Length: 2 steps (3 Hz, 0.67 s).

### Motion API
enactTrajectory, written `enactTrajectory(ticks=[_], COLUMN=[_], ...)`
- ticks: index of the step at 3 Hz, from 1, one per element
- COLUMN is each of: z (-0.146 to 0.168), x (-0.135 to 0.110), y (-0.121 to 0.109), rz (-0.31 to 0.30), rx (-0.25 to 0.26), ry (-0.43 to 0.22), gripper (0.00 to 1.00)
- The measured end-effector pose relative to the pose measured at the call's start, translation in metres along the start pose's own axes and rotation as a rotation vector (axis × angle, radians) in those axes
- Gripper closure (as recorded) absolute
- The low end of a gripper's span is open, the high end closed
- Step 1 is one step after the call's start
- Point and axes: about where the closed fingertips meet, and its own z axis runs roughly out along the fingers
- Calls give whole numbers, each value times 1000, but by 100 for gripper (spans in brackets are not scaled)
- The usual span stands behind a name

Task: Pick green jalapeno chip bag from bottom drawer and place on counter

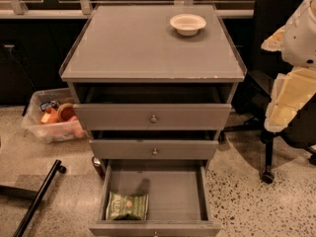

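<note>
The green jalapeno chip bag [127, 206] lies flat in the front left corner of the bottom drawer [197, 191], which is pulled wide open. The counter [138, 43] is the flat grey cabinet top above. My arm comes in at the right edge of the camera view, beside the cabinet at about counter height. Its gripper [289, 100] hangs at the arm's lower end, to the right of the top drawer, well above and to the right of the bag. It holds nothing that I can see.
A cream bowl [187, 23] stands at the counter's back right. The two knobbed drawers [153, 117] above are pulled out slightly. A clear bin of items [52, 117] sits on the floor at left, a black office chair [276, 83] at right, and a black bar [37, 199] at lower left.
</note>
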Motion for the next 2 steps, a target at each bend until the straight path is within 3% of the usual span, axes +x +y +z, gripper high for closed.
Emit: enactTrajectory(ticks=[2], z=[7], x=[-6], y=[2], rz=[-20], rx=[6], ry=[-18], gripper=[0])
